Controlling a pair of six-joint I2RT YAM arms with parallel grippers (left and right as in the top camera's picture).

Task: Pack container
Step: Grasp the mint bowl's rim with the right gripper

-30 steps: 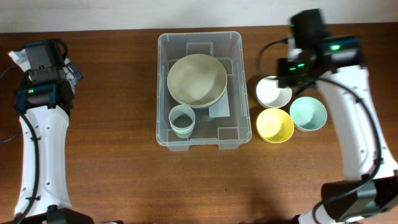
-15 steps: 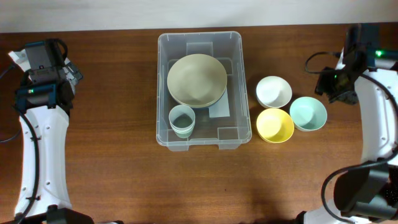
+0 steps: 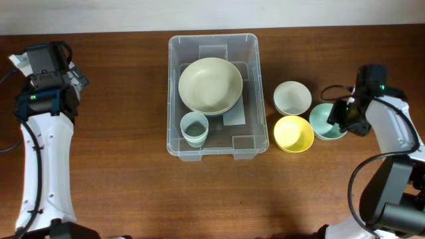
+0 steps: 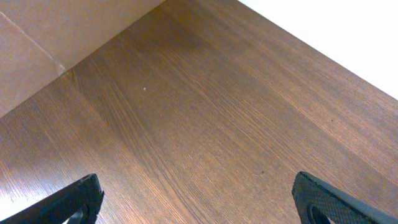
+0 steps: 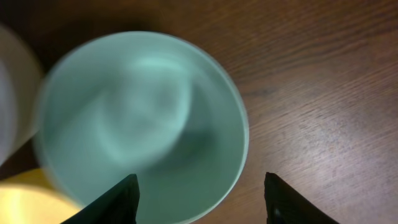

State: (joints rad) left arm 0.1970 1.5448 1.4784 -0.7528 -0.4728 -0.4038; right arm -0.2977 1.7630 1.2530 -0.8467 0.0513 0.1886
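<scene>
The clear plastic container (image 3: 174,86) stands mid-table, holding a large beige bowl (image 3: 210,85), a pale green cup (image 3: 194,128) and a white label. To its right sit a white bowl (image 3: 292,97), a yellow bowl (image 3: 293,133) and a mint bowl (image 3: 320,122). My right gripper (image 3: 342,118) is open right over the mint bowl's right edge; in the right wrist view its fingers (image 5: 199,199) straddle the mint bowl's rim (image 5: 143,124), one finger over the inside, one outside. My left gripper (image 4: 199,199) is open and empty over bare wood at the far left.
The yellow bowl's edge (image 5: 25,202) and the white bowl's edge (image 5: 9,93) lie just left of the mint bowl. The table's back edge meets a white wall. My left arm (image 3: 41,99) stays along the left side.
My right arm swung from above the white bowl out to the right, then came down and in over the mint bowl. The left arm has not moved.
</scene>
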